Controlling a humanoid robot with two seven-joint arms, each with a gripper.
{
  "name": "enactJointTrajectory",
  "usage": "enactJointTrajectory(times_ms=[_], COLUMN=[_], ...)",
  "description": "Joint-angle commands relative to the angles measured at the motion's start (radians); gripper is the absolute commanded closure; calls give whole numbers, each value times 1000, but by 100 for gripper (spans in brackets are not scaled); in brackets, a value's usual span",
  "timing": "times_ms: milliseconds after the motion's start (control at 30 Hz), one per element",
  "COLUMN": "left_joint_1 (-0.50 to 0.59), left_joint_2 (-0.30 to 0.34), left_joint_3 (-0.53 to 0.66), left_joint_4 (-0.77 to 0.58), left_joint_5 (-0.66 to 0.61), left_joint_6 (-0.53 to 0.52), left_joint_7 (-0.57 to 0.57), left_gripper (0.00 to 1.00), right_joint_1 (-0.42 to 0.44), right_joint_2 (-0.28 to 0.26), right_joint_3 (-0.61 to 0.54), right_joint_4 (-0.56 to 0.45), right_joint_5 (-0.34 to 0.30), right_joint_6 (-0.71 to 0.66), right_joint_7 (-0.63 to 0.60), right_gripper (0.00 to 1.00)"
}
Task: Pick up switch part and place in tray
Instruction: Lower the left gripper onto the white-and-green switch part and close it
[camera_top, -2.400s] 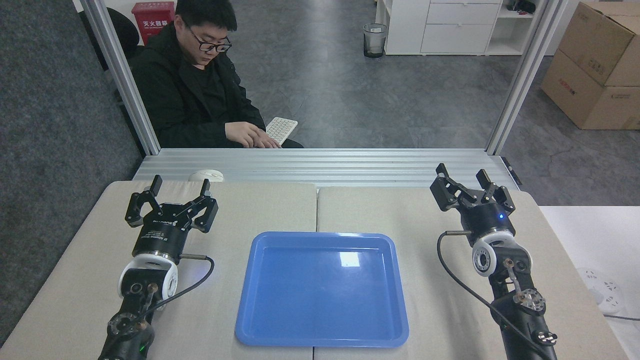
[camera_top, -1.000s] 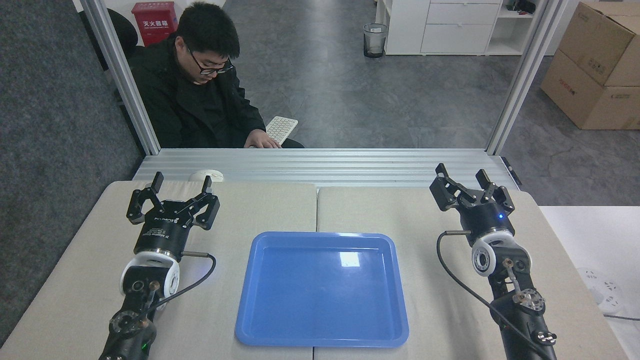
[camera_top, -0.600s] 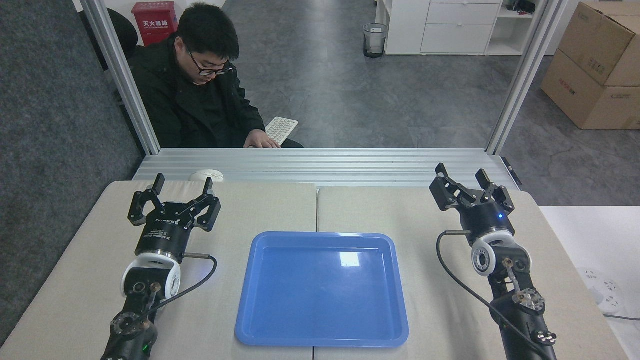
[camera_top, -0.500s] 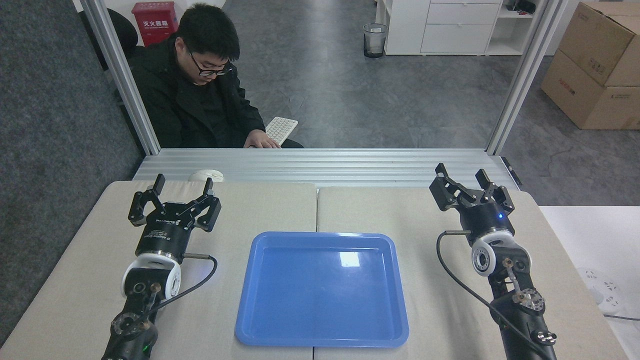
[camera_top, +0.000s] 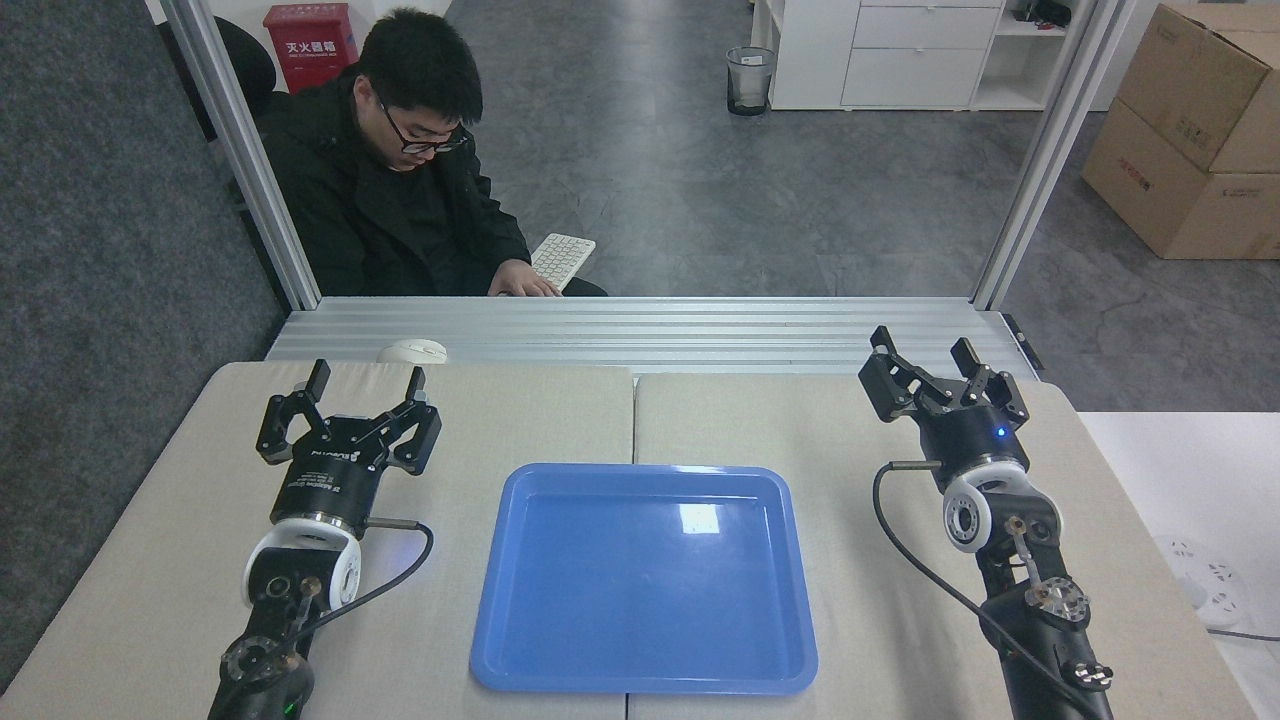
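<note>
Beige table (camera_top: 700, 420) — left claw (camera_top: 364, 378) and right claw (camera_top: 925, 352) spread wide, empty, flanking tray (camera_top: 645, 680).

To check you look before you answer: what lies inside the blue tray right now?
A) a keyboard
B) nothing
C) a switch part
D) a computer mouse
B: the tray shows only bare glossy blue floor with a window glare, and both open grippers stand off to its sides.

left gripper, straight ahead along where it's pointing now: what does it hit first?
Probably the white mouse at the table's far edge, just beyond the open left gripper. Depth is unclear from the head view; it may pass over it to the aluminium rail.
</note>
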Motion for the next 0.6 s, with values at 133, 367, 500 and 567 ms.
enactJointTrajectory(times_ms=[133, 367, 500, 567], left_joint_1=[78, 131, 141, 145], left_joint_2=[18, 17, 18, 23], left_joint_3=[23, 25, 31, 51], left_joint_4=[33, 70, 94, 114], left_joint_5=[0, 0, 0, 0], left_joint_6=[-7, -4, -2, -4], left_joint_7=[5, 9, 43, 55], left_gripper=[0, 0, 0, 0], right_joint_1=[0, 1, 1, 1], right_joint_2=[0, 2, 0, 0], right_joint_3=[0, -3, -3, -3], right_joint_4=[0, 0, 0, 0], right_joint_5=[0, 0, 0, 0], right_joint_6=[-1, -1, -1, -1], right_joint_7=[-1, -1, -1, -1], right_gripper=[0, 0, 0, 0])
